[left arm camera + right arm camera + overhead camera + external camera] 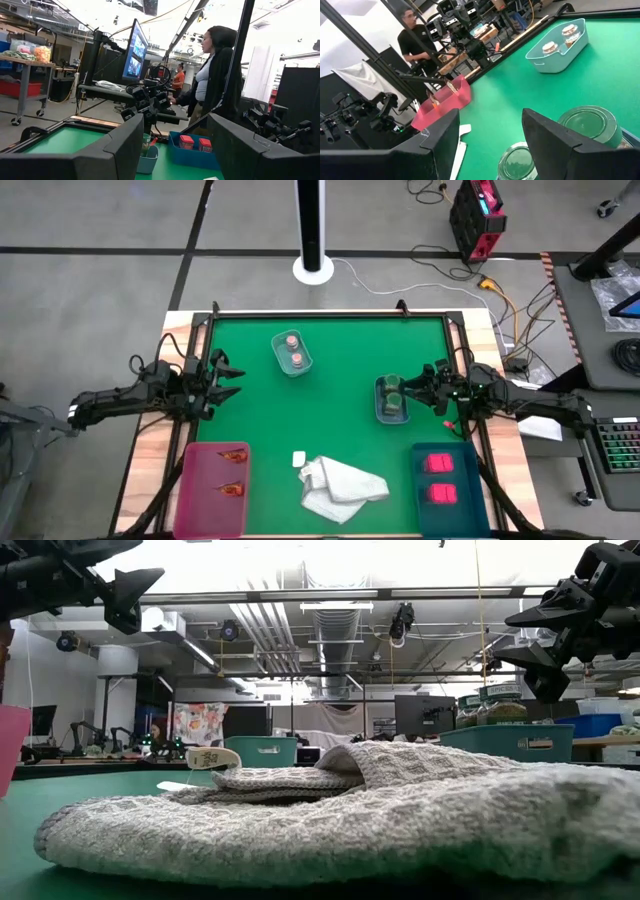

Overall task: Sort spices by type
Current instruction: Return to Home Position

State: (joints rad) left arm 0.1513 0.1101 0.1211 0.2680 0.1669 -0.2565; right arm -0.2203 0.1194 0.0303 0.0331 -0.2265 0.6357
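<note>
Spices (437, 463) sit binned by type, so my left gripper (234, 381) and right gripper (411, 392) hang wide, empty.

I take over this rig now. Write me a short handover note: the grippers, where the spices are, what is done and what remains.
Left gripper: jaws open, empty, at the table left edge.
Right gripper: jaws open, empty, by the green jars in their tray.
Pink-top jars: in the far tray.
Packets: in the pink bin.
Red blocks: in the blue bin.
Done: all spices seem sorted.
Left: bring both arms home.
</note>
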